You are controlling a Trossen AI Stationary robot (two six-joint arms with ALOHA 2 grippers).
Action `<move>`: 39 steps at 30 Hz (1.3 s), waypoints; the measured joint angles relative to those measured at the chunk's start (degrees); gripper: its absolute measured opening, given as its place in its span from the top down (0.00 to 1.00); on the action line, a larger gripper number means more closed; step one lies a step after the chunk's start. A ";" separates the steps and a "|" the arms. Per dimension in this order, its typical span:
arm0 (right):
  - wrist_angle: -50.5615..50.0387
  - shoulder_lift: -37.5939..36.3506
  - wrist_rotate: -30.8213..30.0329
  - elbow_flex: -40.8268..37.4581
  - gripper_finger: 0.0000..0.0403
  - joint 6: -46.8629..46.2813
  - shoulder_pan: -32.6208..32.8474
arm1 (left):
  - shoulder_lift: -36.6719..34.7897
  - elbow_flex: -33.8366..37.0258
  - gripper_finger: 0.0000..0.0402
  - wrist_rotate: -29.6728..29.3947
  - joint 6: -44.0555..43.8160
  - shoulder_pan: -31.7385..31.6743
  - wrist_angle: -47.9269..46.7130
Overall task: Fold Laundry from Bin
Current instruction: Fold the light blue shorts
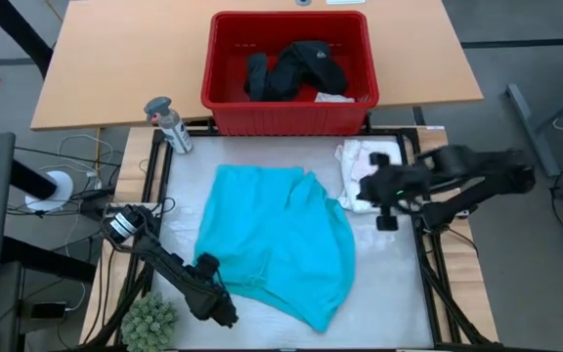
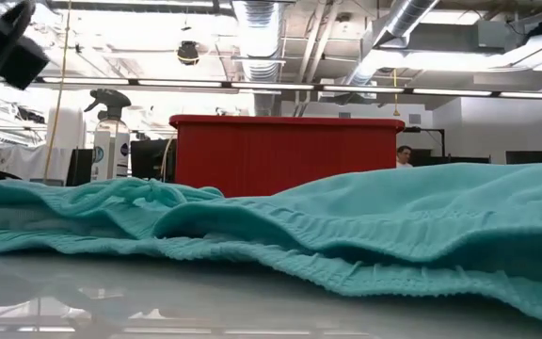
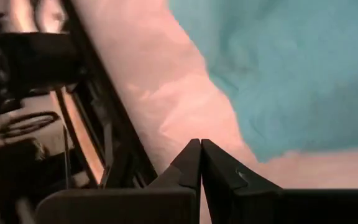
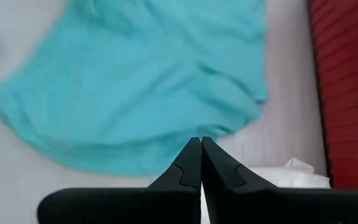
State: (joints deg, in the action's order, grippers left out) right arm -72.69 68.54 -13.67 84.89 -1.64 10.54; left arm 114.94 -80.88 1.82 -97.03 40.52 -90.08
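The turquoise shorts lie crumpled and spread across the white table top [image 1: 389,284]; the low view shows them [image 2: 346,235] as rumpled folds. The red bin [image 1: 289,73] stands at the far edge, with black clothing [image 1: 291,70] and a small pale piece [image 1: 332,96] inside. A white lacy piece [image 1: 369,159] lies bunched at the far right corner. My left gripper [image 1: 225,315] is shut, over the bare table [image 3: 166,106] by the shorts' near-left edge [image 3: 272,149]. My right gripper [image 1: 360,194] is shut and empty, above the white piece [image 4: 291,174], pointing toward the shorts [image 4: 142,87].
A spray bottle [image 1: 169,125] stands at the table's far left corner, and a spiky green ball [image 1: 150,321] sits at the near left. Black frame rails [image 1: 428,264] run along the table's sides. A person [image 2: 404,155] shows far behind the bin.
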 joint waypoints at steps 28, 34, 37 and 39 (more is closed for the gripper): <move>38.19 19.82 18.19 -36.33 0.38 31.55 -22.46 | -1.39 2.86 1.00 -29.04 -5.93 -4.92 35.92; 33.35 22.04 21.29 -34.31 0.54 31.14 -24.82 | -1.39 3.43 1.00 -28.52 -5.52 -4.90 36.25; 31.61 19.96 21.38 -33.93 0.71 30.90 -24.49 | -1.39 3.43 1.00 -28.54 -4.63 -4.88 36.10; 30.96 18.00 21.42 -33.86 0.84 30.23 -24.41 | -1.39 3.43 1.00 -28.53 -3.92 -4.88 36.07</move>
State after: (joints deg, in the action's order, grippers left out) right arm -41.74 86.54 7.75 51.03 28.59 -13.87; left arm 113.56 -77.45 -26.72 -100.95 35.64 -54.01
